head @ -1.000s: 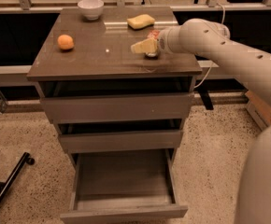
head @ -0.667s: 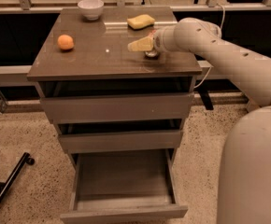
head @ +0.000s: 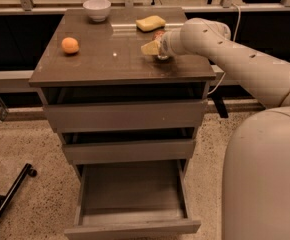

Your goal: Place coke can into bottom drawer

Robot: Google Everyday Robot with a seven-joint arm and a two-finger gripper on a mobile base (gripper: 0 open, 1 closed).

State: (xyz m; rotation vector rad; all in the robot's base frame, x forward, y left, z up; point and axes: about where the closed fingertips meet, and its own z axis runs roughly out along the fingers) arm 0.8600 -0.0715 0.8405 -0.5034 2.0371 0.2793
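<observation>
Starting nearest with the bottom drawer (head: pixel 132 196): pulled right out below the desk's near edge, tray bare, presumably open like that to take a drop straight in. Up on the desk top (head: pixel 110 59), gripper (head: pixel 152 48) down low toward the right edge, about midway back, right at the coke can (head: pixel 158 35). Only a sliver of red peeking out behind it, so can't tell how the jaws stand. Probably at the grab by now, one stage of it or another. Further back: orange (head: pixel 70 45) by the left edge, sponge (head: pixel 150 23) and bowl (head: pixel 96 9) along the far edge, well out of the way.
</observation>
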